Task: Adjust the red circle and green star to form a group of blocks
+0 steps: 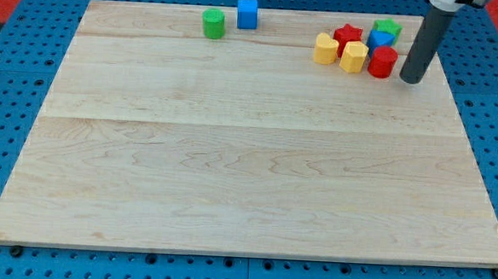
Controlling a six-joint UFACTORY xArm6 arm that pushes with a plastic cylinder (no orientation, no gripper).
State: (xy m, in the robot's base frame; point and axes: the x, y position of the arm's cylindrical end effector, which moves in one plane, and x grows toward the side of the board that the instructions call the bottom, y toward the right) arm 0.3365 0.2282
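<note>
The red circle (pixel 382 62) stands near the view's top right, at the right end of a tight cluster. The green star (pixel 387 29) sits just above it, at the cluster's top. Between them is a blue block (pixel 380 40). A red star (pixel 347 35) and two yellow blocks (pixel 325 49) (pixel 353 56) lie to the left of the red circle. My tip (pixel 410 80) rests on the board just right of the red circle, close to it or touching it.
A green cylinder (pixel 213 23) and a blue cube (pixel 247 13) stand apart near the view's top centre. The wooden board (pixel 247 174) lies on a blue perforated base; its right edge is close to my tip.
</note>
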